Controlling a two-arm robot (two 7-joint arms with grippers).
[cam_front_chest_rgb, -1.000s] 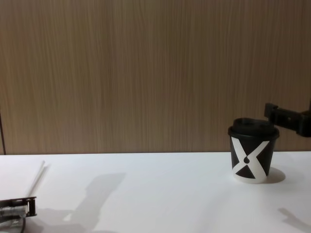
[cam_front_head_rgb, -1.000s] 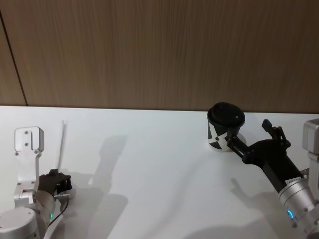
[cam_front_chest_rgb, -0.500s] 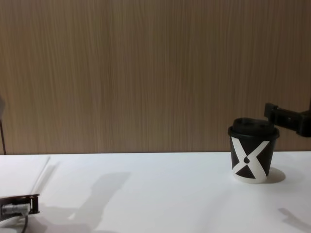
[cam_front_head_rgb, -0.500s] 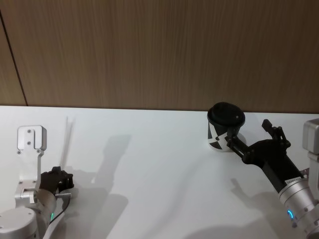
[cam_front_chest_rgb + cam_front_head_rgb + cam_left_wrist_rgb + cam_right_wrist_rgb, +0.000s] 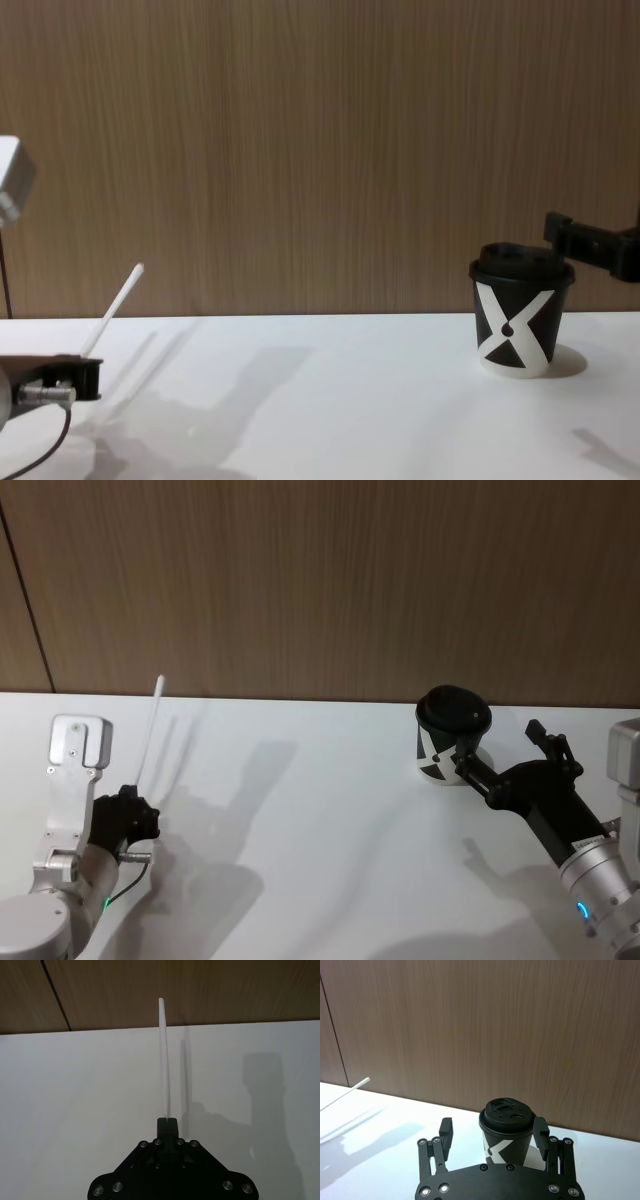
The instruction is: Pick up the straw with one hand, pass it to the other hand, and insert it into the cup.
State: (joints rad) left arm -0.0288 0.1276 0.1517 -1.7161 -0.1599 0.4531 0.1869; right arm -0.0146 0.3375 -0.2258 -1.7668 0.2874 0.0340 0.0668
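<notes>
The white straw (image 5: 150,730) is off the table, slanting upward, its lower end pinched in my left gripper (image 5: 135,813), which is shut on it at the table's left. In the left wrist view the straw (image 5: 165,1060) rises straight out of the closed left gripper (image 5: 167,1121). From the chest it shows as a tilted white stick (image 5: 112,308). The black cup (image 5: 452,735) with the white X and a black lid stands at the right. My right gripper (image 5: 496,740) hovers open just beside the cup; its fingers (image 5: 446,1129) flank the cup (image 5: 506,1135) without touching it.
The white table (image 5: 320,820) runs back to a brown wood-panel wall (image 5: 320,580). A silver bracket (image 5: 78,748) stands up from my left wrist, beside the straw. A wide stretch of bare tabletop lies between the two grippers.
My left gripper has raised the straw off the table and tipped it up, shifting a little to the right. The right gripper and the cup have stayed put.
</notes>
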